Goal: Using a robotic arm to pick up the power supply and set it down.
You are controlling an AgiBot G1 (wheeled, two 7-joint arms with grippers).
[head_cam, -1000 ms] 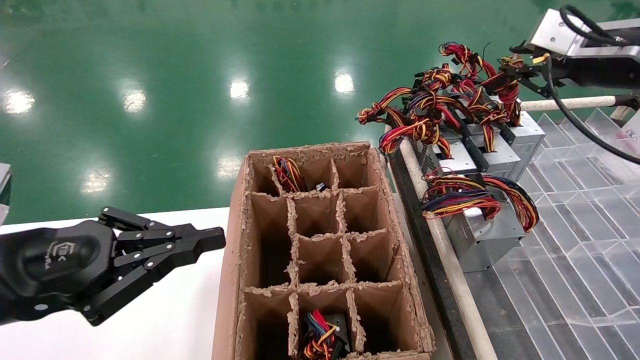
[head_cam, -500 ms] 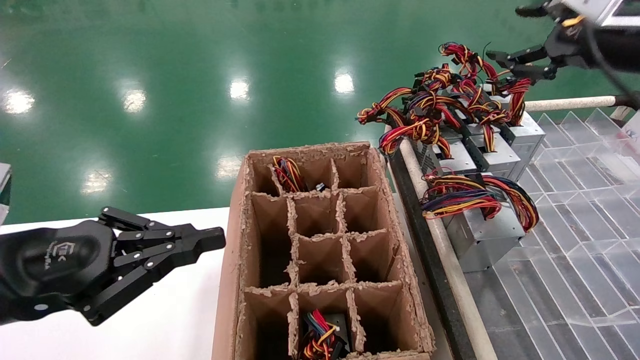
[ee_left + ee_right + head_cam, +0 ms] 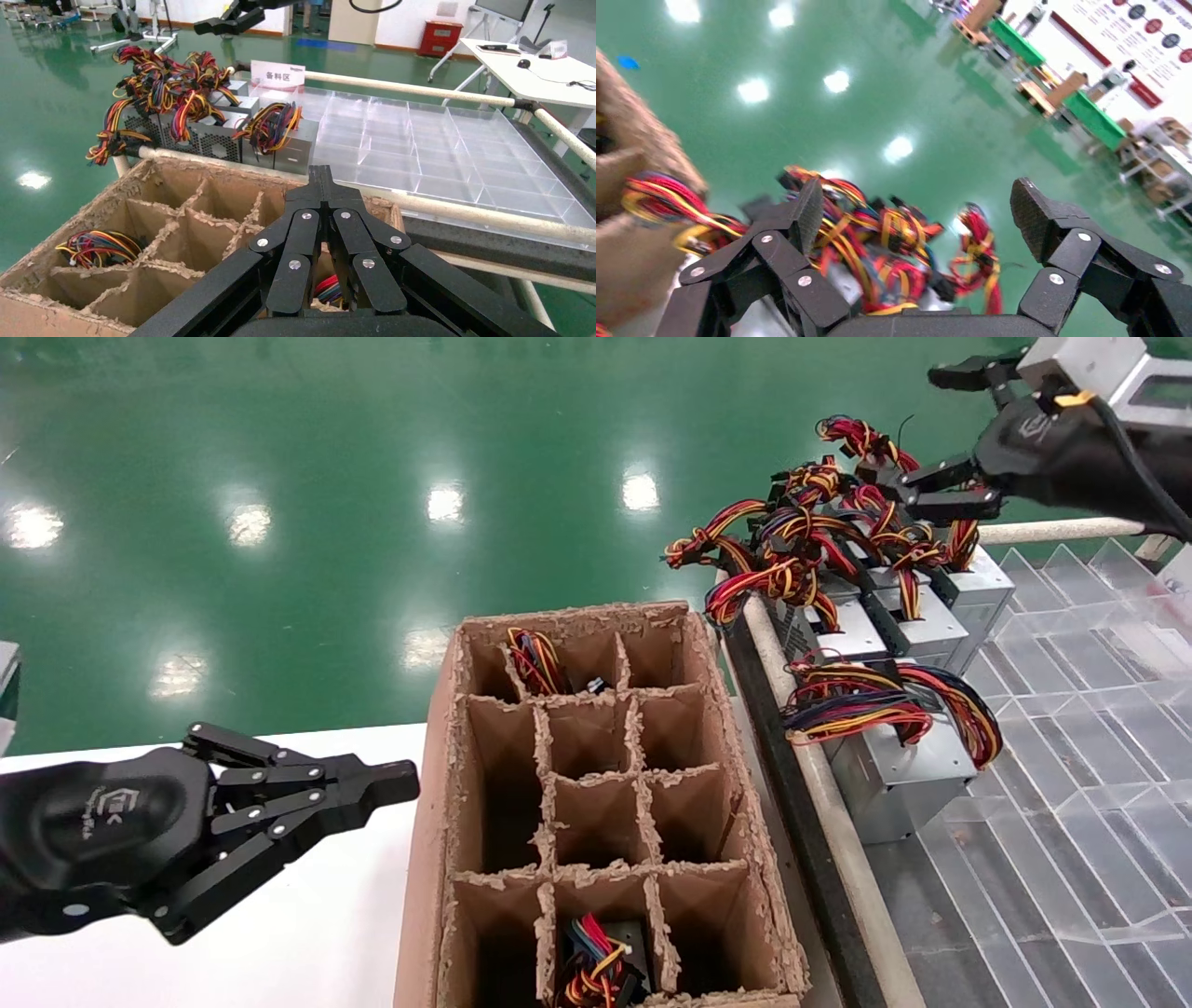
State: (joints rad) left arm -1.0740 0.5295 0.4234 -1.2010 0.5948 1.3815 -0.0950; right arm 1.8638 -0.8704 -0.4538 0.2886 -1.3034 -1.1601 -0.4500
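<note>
Hovering right claw (image 3: 941,439) spread wide above power supply (image 3: 978,584) at the rack's far edge, approach step, next lowering to grip; left claw (image 3: 396,784) pressed together, parked beside cardboard box (image 3: 447,784).

Rough frayed cardboard box (image 3: 708,710), glossy floor (image 3: 279,477), clear plastic tray (image 3: 1071,784)

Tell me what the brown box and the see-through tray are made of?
The box looks like cardboard: dull brown, with fuzzy, torn edges on its dividers. The tray looks like clear plastic, probably acrylic: you can see through it, and its thin partition walls shine. The silver power supplies beside it look like sheet metal, grey and slightly glossy.
</note>
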